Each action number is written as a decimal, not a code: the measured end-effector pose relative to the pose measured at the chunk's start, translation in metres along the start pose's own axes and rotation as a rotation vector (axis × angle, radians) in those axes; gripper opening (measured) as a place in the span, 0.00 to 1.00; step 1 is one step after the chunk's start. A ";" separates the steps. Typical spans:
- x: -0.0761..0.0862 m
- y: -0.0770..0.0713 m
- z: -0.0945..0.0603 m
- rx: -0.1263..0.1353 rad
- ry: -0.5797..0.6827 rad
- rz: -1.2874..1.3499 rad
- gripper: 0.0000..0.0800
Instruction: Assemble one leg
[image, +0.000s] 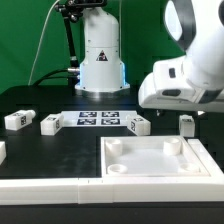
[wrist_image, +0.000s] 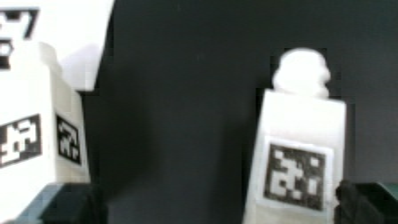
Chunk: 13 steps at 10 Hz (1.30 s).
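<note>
Two fingertips of the gripper stand apart in our wrist view, clamping nothing, with the leg lying on its side ahead. In the exterior view we cannot see them past the arm.

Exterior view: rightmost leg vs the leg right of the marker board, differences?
Pose: both legs lie on their sides. Place: the rightmost leg is behind a far corner of the white panel; the other leg sits beside the marker board. Both: small white tagged blocks.
</note>
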<state>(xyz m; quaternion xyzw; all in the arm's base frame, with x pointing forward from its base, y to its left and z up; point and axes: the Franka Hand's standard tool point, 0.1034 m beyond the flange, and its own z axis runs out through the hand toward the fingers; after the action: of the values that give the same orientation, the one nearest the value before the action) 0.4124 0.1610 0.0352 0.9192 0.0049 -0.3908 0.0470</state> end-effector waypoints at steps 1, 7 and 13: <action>0.001 -0.006 0.005 0.009 -0.065 0.001 0.81; 0.009 -0.020 0.024 0.028 -0.023 -0.008 0.81; 0.007 -0.020 0.028 0.025 -0.031 -0.008 0.49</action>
<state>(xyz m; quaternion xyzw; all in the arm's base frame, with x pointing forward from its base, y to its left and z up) 0.3966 0.1777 0.0090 0.9136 0.0029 -0.4053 0.0339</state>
